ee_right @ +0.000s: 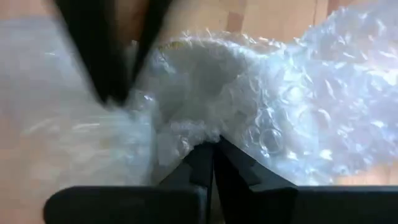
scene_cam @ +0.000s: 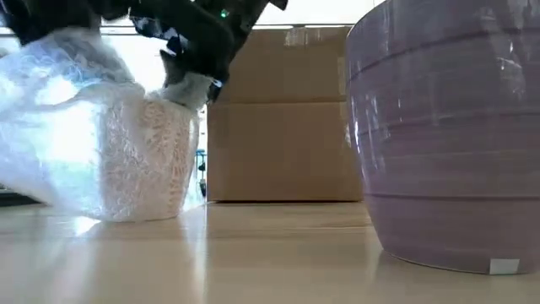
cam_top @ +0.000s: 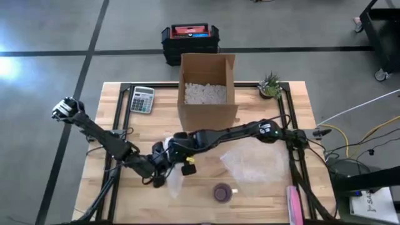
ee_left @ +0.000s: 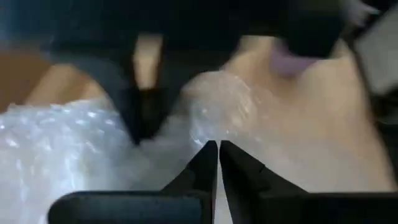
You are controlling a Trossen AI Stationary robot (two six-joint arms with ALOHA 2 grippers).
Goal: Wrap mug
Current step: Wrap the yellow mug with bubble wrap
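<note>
The purple mug [cam_top: 222, 192] stands upright on the table near its front edge, large at the right of the low view [scene_cam: 447, 135]; no gripper touches it. A crumpled sheet of bubble wrap [cam_top: 173, 182] is bunched up left of the mug and rests on the table by its lower folds [scene_cam: 101, 203]. My left gripper [cam_top: 160, 176] and my right gripper [cam_top: 175, 150] meet over this sheet, both shut on it. A second sheet of bubble wrap [cam_top: 256, 164] lies flat to the right of the mug. My left gripper pinches a fold of the bubble wrap [ee_left: 208, 134] between its two shut fingertips [ee_left: 205, 158]; how many layers cannot be told. The wrap's bulk lies below on the table. My right gripper pinches a gathered ridge of the bubble wrap [ee_right: 199, 134] between its shut fingertips [ee_right: 202, 155], coming from the table's right. The sheet bulges slack on both sides of the hold, and its lower part sits on the table.
An open cardboard box [cam_top: 208, 94] with white packing fill stands at the back centre. A calculator [cam_top: 142, 99] lies at the back left, a small plant [cam_top: 270, 84] at the back right, a pink object [cam_top: 294, 203] at the front right.
</note>
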